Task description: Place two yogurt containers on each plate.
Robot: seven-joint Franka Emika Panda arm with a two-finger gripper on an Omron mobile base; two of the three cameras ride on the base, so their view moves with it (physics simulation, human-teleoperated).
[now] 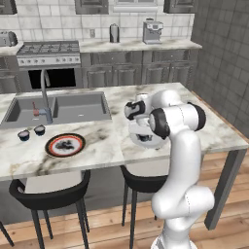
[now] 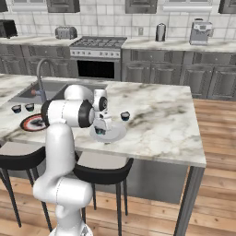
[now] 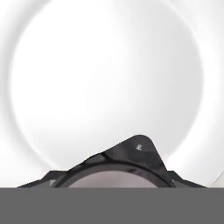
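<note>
Jaws closed on 1 yogurt container, gripper low over white plate

Even, soft rendered daylight fills the kitchen, with no harsh shadows or glare. Both base views are low-resolution and slightly blurry, so small items look smudged. Just ahead of the gripper, the white plate is nearly washed out, its rim showing only as a faint grey shading.
</note>
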